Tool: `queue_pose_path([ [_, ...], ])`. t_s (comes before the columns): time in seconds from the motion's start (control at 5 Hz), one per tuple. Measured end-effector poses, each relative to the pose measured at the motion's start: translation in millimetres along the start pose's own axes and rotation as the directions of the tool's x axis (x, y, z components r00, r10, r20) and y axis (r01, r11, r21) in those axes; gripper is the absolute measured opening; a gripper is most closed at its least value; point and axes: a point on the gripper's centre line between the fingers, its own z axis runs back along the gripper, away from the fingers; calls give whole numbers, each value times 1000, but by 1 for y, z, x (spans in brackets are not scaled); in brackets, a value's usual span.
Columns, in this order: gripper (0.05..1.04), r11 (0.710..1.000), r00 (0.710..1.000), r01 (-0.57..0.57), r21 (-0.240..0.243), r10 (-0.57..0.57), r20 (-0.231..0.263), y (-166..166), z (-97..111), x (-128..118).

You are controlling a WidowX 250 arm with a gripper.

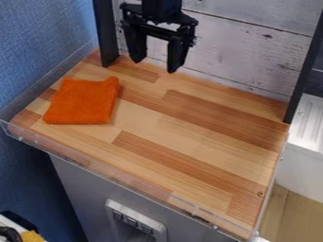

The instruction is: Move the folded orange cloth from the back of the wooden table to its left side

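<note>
Two parted black fingers form the tip of the gripper, which hangs over the rear of the wooden tabletop. The tool is open, with nothing held between its fingers. It points downward in front of the whitewashed plank wall and to the right, in the view, of the black upright post.

The nearest loose object is the orange cloth, which lies on the left part of the tabletop, apart from the gripper. Its compact, roughly square outline suggests that it is folded; its upper right corner appears slightly raised. The cloth rests flat because the wood supports it from below, and its softness probably lets it settle without sliding.

A transparent rim runs along the near edge of the tabletop, presumably to keep objects from falling off. A second black post stands at the right rear; the pair probably belongs to a supporting frame. Below the tabletop is a gray cabinet bearing a pale panel. A blue wall borders the left side.
</note>
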Motion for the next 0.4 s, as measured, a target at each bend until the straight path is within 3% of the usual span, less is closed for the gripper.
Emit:
queue_pose_path([
  [0.4,999,1000,1000,-4,-15,4,28,-3,5,-7],
])
